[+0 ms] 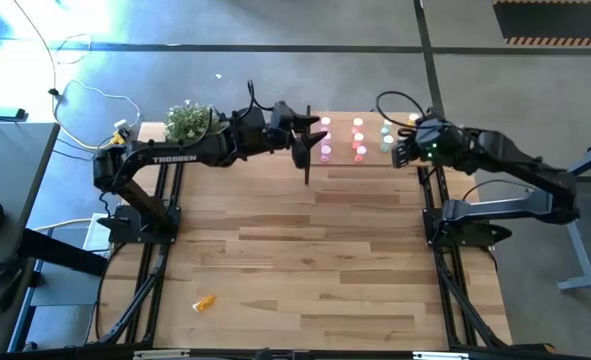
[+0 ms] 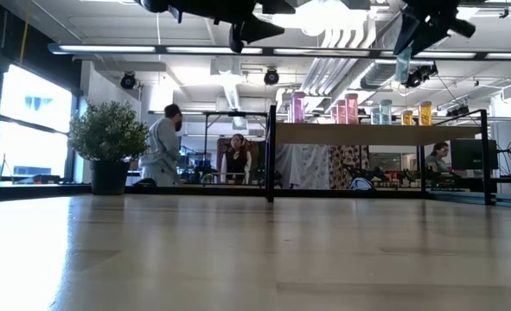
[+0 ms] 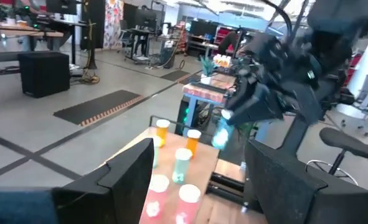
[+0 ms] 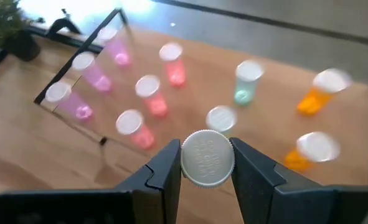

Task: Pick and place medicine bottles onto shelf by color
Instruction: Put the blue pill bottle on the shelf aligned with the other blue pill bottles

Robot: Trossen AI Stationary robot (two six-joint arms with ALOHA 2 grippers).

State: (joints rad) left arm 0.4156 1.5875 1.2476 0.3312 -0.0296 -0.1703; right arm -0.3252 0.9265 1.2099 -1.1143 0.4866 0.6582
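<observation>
While the right pincer (image 4: 207, 167) is clamped on a white-capped bottle (image 4: 207, 158) and holds it above the shelf (image 4: 190, 56), the main risk lies in the crowd below. In the right wrist view the held cap sits directly over a pale green bottle (image 4: 221, 119), with a second green one (image 4: 246, 81) beyond it, pink bottles (image 4: 93, 74) and red-pink bottles (image 4: 149, 94) on one side and orange bottles (image 4: 317, 90) on the other. They stand close together, so a descent that is slightly off line could push a pincer finger or the held bottle into a neighbour and tip it, and one falling bottle would probably knock others down.

The held bottle looks pale green in the left wrist view (image 3: 221, 134), so it belongs with the green row; setting it in the wrong column would spoil the colour sorting. Letting go before its base touches the board could leave it toppled or rolling off the edge.

The left pincer (image 1: 310, 135) hangs with its fingers apart near the pink end of the shelf, close to the dark upright panel (image 1: 306, 160). If both arms move at once over this narrow shelf, they could collide.

One orange bottle (image 1: 205, 301) lies on its side on the table (image 1: 325, 260), well apart from the shelf; I judge that it could roll when grasped.
</observation>
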